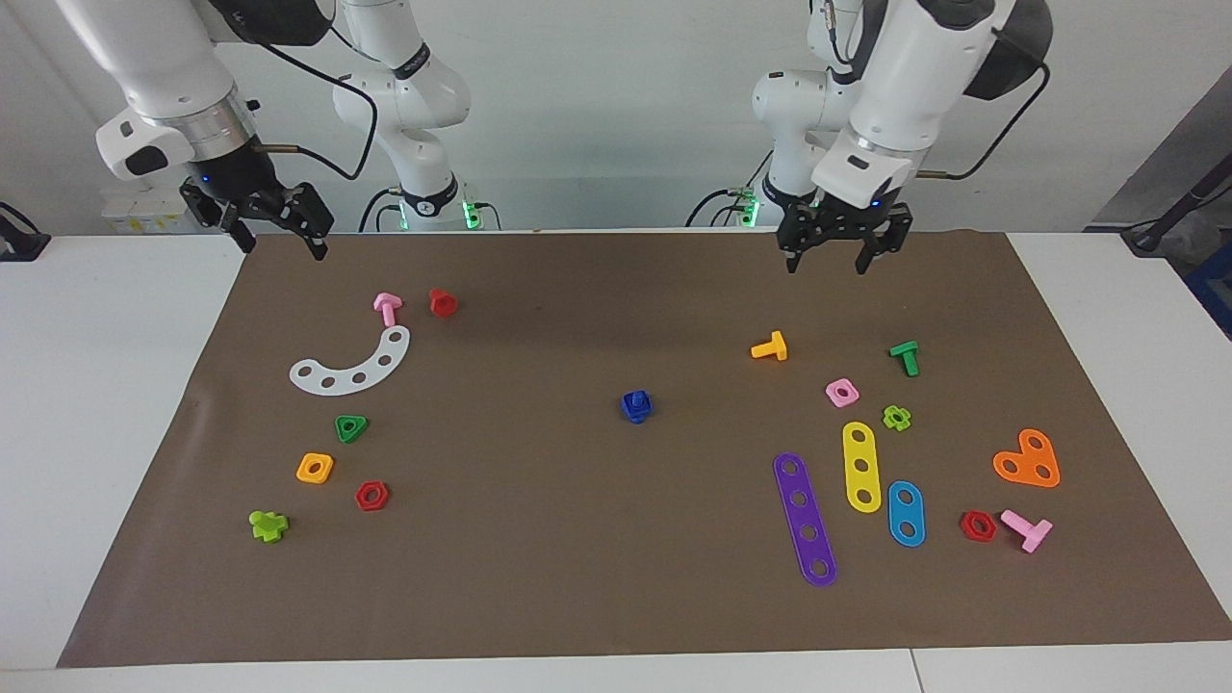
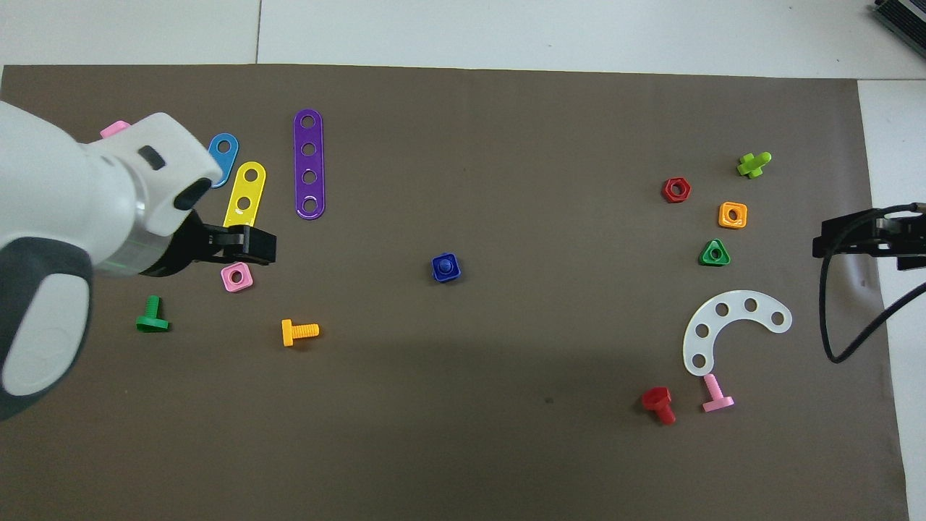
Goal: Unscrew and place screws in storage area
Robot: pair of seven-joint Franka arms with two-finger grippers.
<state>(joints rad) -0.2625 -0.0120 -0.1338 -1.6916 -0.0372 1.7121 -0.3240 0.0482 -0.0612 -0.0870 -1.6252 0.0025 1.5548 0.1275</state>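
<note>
Screw lies untouched; left gripper gapes, empty.

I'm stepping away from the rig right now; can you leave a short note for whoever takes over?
Left claw: open, empty, up in the air over the mat, toward the left arm's end.
Right claw: open, empty, waiting over the mat at its own end.
Dark-blue screw: mid-mat, standing in its dark-blue square nut, untouched.
Done: nothing yet.
Left: grip the screw and nut, unscrew, put the screw in storage.
</note>
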